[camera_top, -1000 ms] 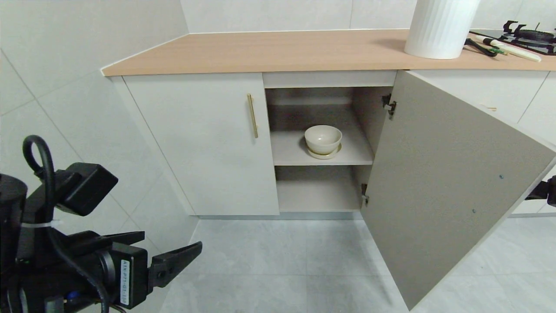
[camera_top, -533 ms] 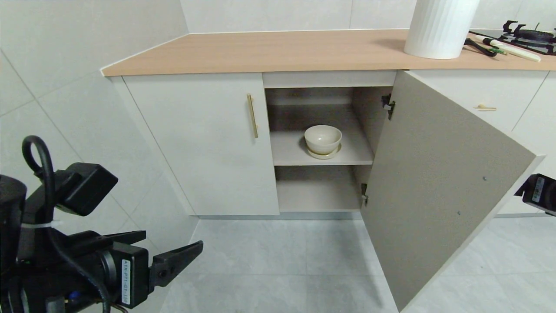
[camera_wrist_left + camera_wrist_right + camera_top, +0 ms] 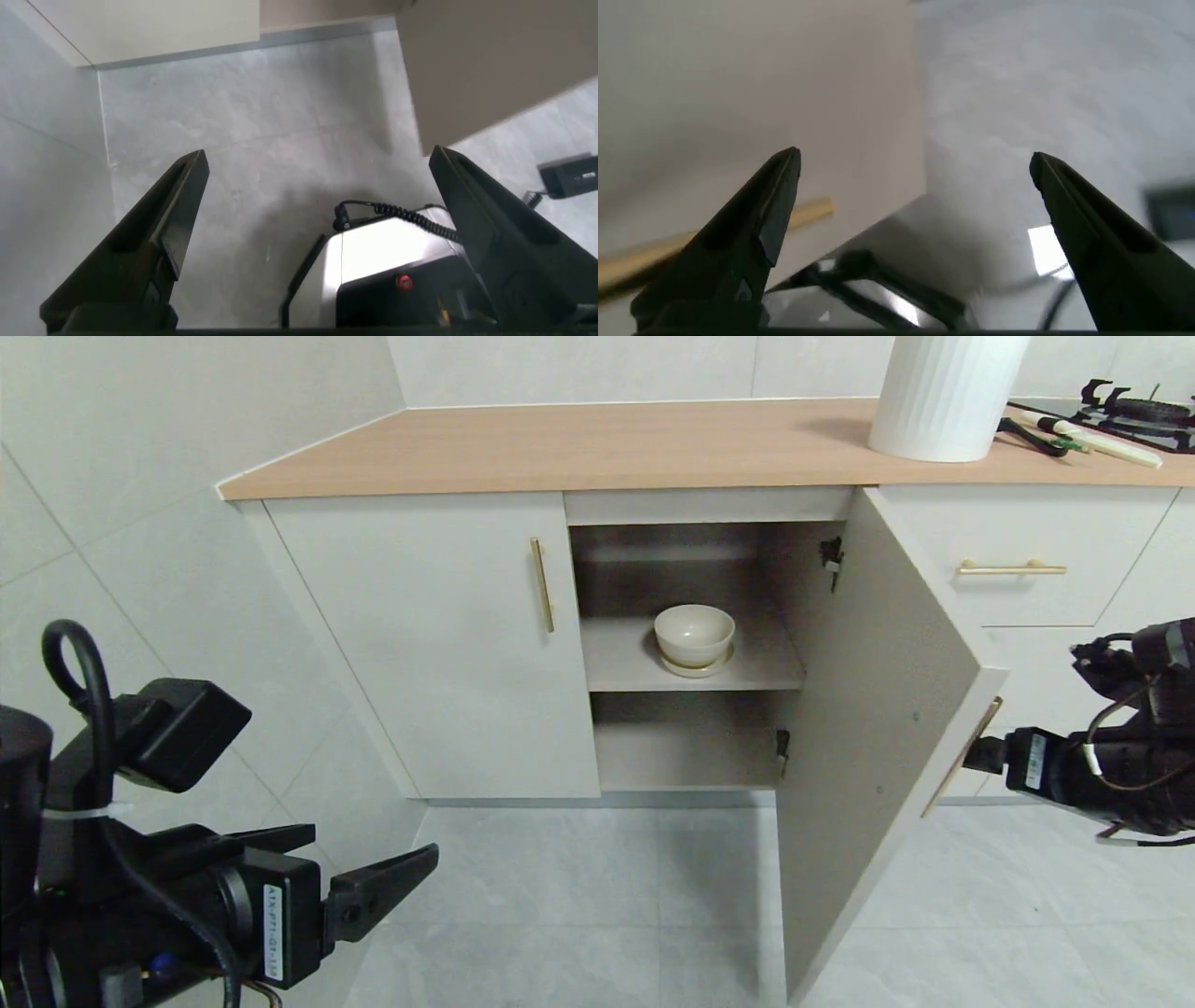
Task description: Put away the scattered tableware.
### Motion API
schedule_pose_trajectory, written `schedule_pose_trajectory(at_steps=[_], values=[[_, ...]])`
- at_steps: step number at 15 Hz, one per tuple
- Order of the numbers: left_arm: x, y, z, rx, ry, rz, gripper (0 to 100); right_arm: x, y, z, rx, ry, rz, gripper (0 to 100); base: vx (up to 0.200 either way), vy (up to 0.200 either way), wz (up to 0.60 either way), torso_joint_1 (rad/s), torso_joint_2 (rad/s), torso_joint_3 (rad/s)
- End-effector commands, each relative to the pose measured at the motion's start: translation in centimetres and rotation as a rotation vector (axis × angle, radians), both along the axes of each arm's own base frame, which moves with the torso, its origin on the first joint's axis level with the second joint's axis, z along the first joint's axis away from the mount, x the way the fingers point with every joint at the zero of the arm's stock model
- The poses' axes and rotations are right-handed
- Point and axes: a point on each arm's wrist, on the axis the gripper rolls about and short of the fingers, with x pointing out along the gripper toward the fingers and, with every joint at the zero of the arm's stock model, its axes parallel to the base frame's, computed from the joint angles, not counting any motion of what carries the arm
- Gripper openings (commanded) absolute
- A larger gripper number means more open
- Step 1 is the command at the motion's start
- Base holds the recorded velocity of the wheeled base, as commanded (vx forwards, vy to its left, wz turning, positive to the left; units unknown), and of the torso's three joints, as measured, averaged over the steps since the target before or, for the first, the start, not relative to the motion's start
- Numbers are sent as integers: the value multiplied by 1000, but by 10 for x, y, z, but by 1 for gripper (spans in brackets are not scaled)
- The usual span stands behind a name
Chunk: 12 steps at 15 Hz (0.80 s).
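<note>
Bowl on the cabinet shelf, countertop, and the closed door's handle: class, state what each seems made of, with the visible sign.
Bowl: probably glazed ceramic. It has a smooth cream surface with a soft gloss, though plastic cannot be ruled out.
Countertop: wood or wood-look laminate, tan with fine grain streaks and a matte finish.
Handle: seemingly brushed metal, brass-coloured, a slim bar with a dull sheen.

Bright, even indoor light from overhead, no hard glare. On the countertop [image 3: 607,448] the white container [image 3: 948,392] throws a soft shadow toward the robot's left. The cabinet [image 3: 686,569] interior is dim, darkest along the top and under the shelf; the bowl [image 3: 694,633] is readable with a faint shadow. A weak shadow lies on the floor [image 3: 597,877] beside the cabinet door [image 3: 878,728]. The head view shows wide-angle bowing at the edges. In the wrist views the left gripper [image 3: 318,168] and right gripper [image 3: 915,163] are dark, soft-edged silhouettes; the door surface looks blurred.
</note>
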Motion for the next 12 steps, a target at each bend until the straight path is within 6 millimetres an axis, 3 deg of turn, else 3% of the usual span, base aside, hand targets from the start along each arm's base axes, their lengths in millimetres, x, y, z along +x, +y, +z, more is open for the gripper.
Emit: schedule_pose_trajectory(at_steps=[1,5,8,12], values=[[1,0,1,0,-3,1,100,21,29,-11,-7,10,99,100,0,0,0,0,0,0],[8,-6,-6,17,34,10,100,49,56,-16,40,20,197,100,0,0,0,0,0,0],[10,-7,-7,12,38,14,100,58,76,-26,122,-7,202,100,0,0,0,0,0,0],[9,-6,-7,16,40,11,100,65,103,-55,105,-36,205,100,0,0,0,0,0,0]])
